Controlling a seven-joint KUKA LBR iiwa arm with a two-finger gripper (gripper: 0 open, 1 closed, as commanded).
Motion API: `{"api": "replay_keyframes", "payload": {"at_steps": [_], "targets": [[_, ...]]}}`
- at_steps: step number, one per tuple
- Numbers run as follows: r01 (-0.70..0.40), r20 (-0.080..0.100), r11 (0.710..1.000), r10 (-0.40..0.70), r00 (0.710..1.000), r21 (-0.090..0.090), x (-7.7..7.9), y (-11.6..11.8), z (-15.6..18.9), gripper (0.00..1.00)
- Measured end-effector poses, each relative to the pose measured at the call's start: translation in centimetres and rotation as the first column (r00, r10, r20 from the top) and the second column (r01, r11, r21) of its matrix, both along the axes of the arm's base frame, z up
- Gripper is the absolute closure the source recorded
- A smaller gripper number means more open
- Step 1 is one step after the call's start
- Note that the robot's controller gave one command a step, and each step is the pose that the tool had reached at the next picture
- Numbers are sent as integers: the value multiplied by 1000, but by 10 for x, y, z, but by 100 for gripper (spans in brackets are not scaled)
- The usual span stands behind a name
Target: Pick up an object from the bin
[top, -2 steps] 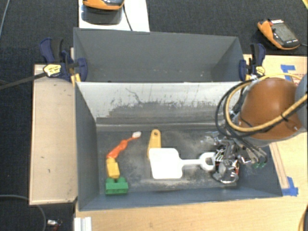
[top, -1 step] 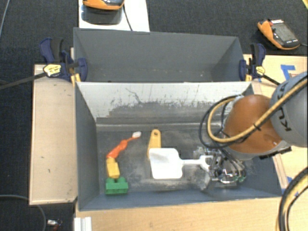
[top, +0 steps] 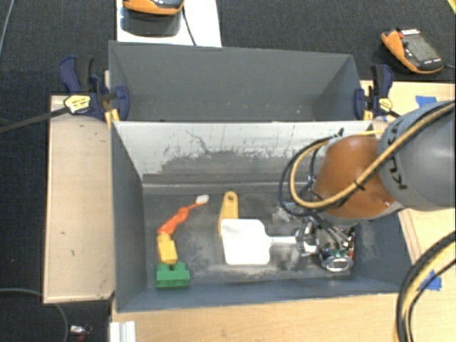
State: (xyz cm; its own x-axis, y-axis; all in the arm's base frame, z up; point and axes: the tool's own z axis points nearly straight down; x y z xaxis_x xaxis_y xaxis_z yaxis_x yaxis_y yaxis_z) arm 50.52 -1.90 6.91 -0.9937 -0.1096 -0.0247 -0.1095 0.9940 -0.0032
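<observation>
Camera view had gripper low at right of bin floor; open or closed, couldn't tell. Nearest obj: flat white plastic piece, mid-floor, just left of it. Prob. light, stiff, slick; best pinched across a thin edge.

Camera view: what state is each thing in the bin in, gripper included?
white scoop: lying flat, handle pointing right.
gripper: low, by the white scoop's handle end.
yellow plastic piece: lying flat, touching the scoop's far edge.
orange toothbrush: lying slanted, white head toward the back.
yellow block: lying at the toothbrush's near end.
green brick: resting in front of the yellow block.
</observation>
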Motion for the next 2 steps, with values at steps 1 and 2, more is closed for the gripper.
{"api": "replay_keyframes", "payload": {"at_steps": [1,2], "targets": [[93,-14,996,-93,996,3,27,10,2,100],[94,-14,996,-94,996,4,27,10,2,100]]}}
